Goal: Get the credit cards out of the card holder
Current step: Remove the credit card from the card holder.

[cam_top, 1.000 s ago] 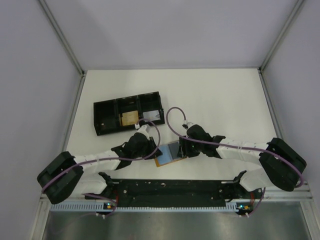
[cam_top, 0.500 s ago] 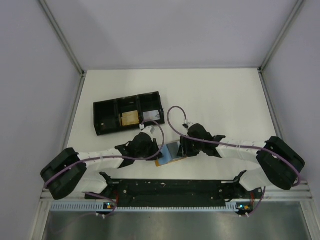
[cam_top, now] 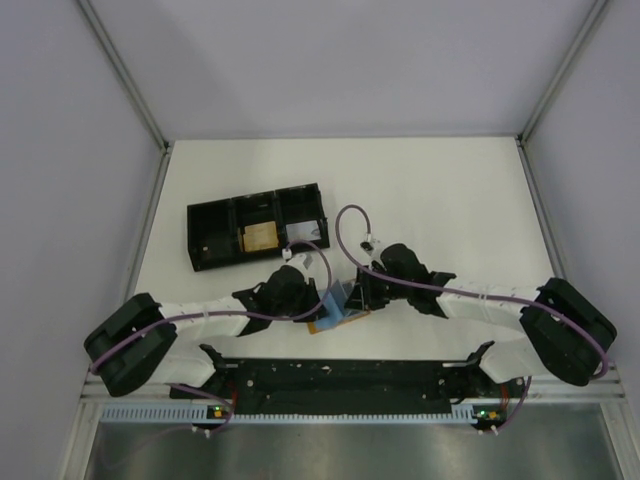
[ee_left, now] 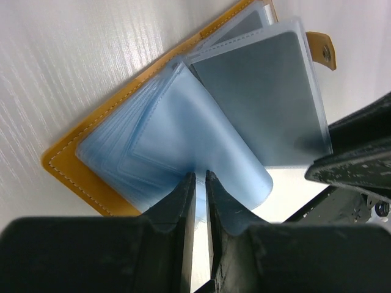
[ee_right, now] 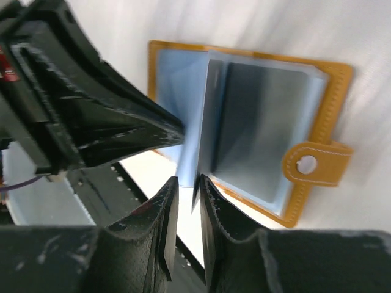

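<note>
**Left and right claws at the open card holder.** My left claw [ee_left: 200,177] has its jaws drawn almost together, with only a thin slit between them. A curled plastic leaf [ee_left: 201,134] runs down into that slit, and I judge it pinched there. My right claw [ee_right: 187,179] is likewise nearly closed, on the lower edge of an upright leaf [ee_right: 204,116] standing out of the booklet. I cannot tell whether the two claws share one leaf.

The card holder [cam_top: 320,327] lies open on the table [cam_top: 430,200] at about 6 o'clock, near the front edge. My left claw is at its 9 o'clock and my right claw at its 3 o'clock. In the right wrist view its snap tab [ee_right: 311,163] projects at 4 o'clock. One credit card [ee_left: 263,97] shows as a grey-blue rectangle inside a clear pocket. Any others are hidden in the stack of pockets.

**Handling, as judged.** The pockets look thin, soft and glossy. They curl freely, should slip easily from my pads, and will not carry a push. The credit cards are probably light, stiff and smooth. Each is best pinched across its faces at the edge exposed at the pocket mouth, then drawn straight out along the pocket. The holder is light and may lift with the card, so my other claw should pin its orange cover.
</note>
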Tool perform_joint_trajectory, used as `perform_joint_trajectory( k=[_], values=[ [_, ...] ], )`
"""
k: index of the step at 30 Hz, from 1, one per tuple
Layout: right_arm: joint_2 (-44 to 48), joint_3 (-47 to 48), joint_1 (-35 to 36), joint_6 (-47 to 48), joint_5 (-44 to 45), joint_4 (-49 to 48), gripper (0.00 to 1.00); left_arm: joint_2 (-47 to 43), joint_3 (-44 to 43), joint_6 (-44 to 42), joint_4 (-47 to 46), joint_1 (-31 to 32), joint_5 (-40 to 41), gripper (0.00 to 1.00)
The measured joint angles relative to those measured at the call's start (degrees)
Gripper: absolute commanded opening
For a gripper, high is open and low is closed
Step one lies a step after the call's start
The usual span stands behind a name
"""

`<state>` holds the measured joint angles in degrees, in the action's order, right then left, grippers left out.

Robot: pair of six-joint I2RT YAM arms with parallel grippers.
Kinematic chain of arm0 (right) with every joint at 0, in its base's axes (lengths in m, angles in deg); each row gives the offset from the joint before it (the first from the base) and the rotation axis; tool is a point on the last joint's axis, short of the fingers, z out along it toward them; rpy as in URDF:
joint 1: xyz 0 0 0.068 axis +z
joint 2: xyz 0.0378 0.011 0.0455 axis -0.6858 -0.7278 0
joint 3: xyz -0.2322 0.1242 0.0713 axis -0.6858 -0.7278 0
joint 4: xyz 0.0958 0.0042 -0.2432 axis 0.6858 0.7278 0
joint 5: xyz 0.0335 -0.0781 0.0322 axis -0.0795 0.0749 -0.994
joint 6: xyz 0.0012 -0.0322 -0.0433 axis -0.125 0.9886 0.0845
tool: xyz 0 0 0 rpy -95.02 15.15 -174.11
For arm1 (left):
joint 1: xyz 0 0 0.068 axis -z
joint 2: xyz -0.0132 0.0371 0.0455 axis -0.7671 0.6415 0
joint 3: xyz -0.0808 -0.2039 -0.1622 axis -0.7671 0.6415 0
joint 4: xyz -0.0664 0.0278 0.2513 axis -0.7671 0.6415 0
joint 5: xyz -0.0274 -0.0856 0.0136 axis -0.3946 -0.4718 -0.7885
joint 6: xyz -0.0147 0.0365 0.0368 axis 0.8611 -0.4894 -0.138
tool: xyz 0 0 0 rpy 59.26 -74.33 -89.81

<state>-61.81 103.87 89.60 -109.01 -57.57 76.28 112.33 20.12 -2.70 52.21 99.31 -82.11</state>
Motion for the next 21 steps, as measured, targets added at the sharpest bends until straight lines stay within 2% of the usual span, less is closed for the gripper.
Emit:
perform_joint_trajectory(
  k=[4, 7, 13, 17, 21],
  values=[
    [0.1, 0.1, 0.0, 0.0, -3.2, -2.6, 0.21, -0.6, 0.1, 0.2, 0.1, 0.0, 0.5, 0.17],
    [-0.4, 1.0, 0.5, 0.1, -4.8, -3.1, 0.21, -4.2, 1.2, 0.7, 0.8, 0.1, 2.5, 0.18],
    [-3.7, 3.9, 2.5, 0.7, -6.6, -4.5, 0.38, -17.2, 3.7, 1.9, 5.2, 0.1, 9.3, 0.2],
    [-7.3, 5.4, 3.1, 1.1, -7.0, -5.0, 0.39, -23.3, 4.5, 2.6, 7.1, 0.1, 12.4, 0.2],
    [-8.0, 5.4, 3.0, 1.4, -5.7, -3.7, 0.38, -23.8, 4.6, 2.8, 7.0, 0.1, 12.4, 0.2]
  ],
)
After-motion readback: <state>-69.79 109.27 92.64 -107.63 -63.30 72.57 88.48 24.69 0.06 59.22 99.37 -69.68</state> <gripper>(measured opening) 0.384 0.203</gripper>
